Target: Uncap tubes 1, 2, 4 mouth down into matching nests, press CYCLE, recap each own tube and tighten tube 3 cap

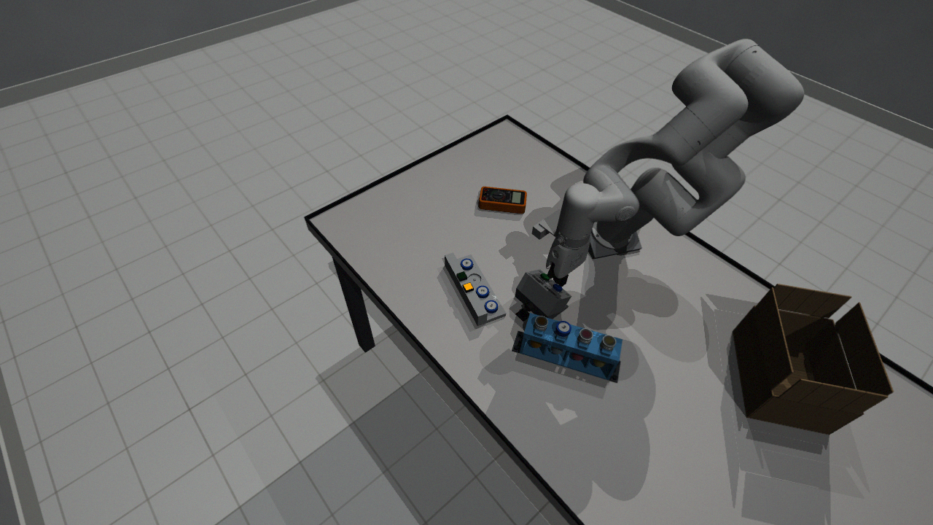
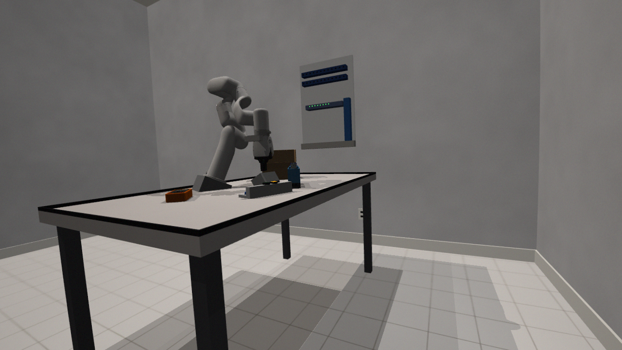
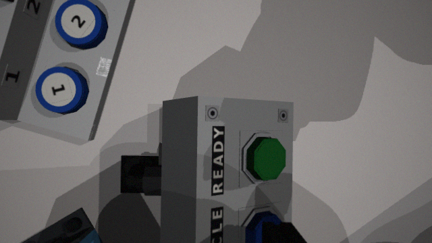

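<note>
My gripper (image 1: 556, 279) is shut and empty, its fingertips right over the blue CYCLE key (image 3: 259, 225) of the grey key housing (image 1: 543, 293). In the wrist view the dark fingertips (image 3: 281, 233) cover part of that key. The green READY key (image 3: 266, 158) is unlit. The cap tray (image 1: 474, 288) holds blue-rimmed caps 1 (image 3: 61, 90) and 2 (image 3: 81, 23), and a third cap (image 1: 466, 263) at its far end. Its amber lamp (image 1: 467, 286) is lit. The blue tube rack (image 1: 565, 345) has one capped tube (image 1: 561, 327); the other three tubes stand open.
An orange multimeter (image 1: 501, 199) lies at the back of the table. An open cardboard box (image 1: 808, 356) stands at the right end. The arm's base (image 1: 613, 244) sits behind the key housing. The table's front edge runs close to the tray and rack.
</note>
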Controlling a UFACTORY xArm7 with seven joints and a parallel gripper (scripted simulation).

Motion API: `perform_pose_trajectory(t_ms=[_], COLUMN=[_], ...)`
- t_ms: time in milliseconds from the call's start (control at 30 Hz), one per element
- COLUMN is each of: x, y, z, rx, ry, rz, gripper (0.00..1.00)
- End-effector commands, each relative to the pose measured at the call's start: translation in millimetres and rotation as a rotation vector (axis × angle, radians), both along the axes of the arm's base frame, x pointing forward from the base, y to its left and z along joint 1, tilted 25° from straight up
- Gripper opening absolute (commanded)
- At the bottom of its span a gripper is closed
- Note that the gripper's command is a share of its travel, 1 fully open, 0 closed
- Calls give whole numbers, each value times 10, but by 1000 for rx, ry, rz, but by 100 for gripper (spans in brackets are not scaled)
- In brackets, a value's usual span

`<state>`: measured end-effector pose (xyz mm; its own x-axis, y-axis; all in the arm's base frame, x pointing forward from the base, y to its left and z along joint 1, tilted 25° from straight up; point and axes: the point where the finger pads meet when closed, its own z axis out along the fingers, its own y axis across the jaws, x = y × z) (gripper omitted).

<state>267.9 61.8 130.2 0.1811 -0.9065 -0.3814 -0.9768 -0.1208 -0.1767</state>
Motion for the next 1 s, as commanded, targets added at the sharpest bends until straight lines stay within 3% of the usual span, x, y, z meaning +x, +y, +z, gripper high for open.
perform_pose_trajectory(t_ms=[0, 200, 233, 333, 567, 633, 700, 967], x=[-7, -7, 43, 187, 370, 370, 472, 676], y=[-43, -43, -104, -278, -499, -499, -620, -866], z=[105, 105, 77, -3, -105, -105, -161, -275], rx=[1, 1, -9, -35, -73, -73, -93, -134], ry=[-3, -3, -37, -125, -248, -248, -316, -452], rz=[-1, -1, 75, 272, 547, 547, 701, 1007], gripper=[0, 0, 100, 100, 100, 100, 100, 100])
